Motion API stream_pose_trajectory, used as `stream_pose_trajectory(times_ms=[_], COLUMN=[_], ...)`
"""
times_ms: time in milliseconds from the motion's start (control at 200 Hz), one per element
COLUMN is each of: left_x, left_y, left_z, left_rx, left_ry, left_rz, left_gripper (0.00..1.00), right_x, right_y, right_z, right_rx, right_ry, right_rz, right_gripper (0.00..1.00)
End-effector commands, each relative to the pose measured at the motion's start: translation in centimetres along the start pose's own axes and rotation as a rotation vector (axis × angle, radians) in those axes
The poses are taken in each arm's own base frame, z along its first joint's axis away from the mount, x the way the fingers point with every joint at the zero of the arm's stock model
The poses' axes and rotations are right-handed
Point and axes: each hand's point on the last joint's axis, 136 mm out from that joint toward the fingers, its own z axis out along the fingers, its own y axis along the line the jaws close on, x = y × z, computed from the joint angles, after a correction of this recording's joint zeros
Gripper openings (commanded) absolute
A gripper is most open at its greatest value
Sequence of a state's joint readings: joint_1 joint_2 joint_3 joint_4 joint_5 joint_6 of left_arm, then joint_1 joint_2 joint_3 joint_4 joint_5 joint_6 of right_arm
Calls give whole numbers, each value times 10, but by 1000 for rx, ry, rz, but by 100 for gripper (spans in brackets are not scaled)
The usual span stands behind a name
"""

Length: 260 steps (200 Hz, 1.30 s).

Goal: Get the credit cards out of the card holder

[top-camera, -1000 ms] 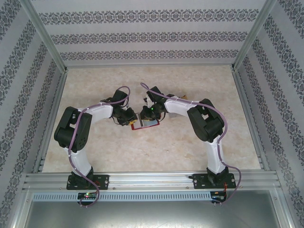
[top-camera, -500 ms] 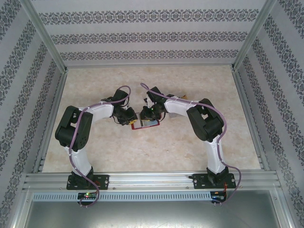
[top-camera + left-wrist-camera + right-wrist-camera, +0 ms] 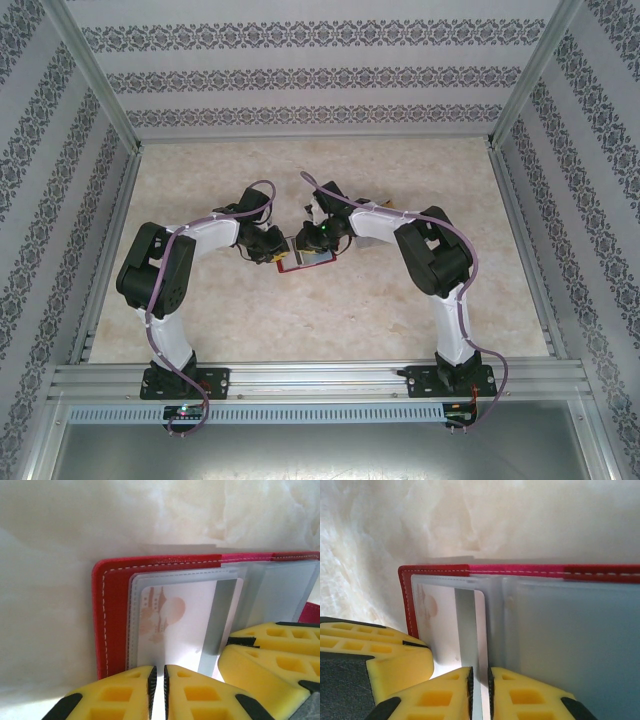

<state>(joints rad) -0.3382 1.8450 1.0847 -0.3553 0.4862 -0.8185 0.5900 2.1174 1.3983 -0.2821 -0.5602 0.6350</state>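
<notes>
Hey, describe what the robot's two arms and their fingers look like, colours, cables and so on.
The left arm and right arm match: white link shells, chunky black joint housings, black bases. A purple cable loops along each. The fingers are yellow wedges with rectangular pockets and black patches.
</notes>
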Motion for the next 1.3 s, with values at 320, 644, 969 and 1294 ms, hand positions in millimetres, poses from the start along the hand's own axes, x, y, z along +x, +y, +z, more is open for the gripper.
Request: stream_pose_trajectory(times_ms=[320,644,969,1294], left_x=[12,9,3,3], left_y=[40,31,23,15], left_z=[16,10,0,0], left_rx=[-127,-101,-93,-59], left_ry=[46,30,1,8], left_rz=[-35,-16,11,21], left_gripper=[18,21,31,24], right_x=[4,0,0,4], right_y=[4,5,-19,4], right_z=[7,-5,-20,-19], right_rx=[-77,-72,-24,-113], right_ry=[21,-33,-93,-56], right_rz=[20,-4,15,-7], right_gripper=[14,0,0,8])
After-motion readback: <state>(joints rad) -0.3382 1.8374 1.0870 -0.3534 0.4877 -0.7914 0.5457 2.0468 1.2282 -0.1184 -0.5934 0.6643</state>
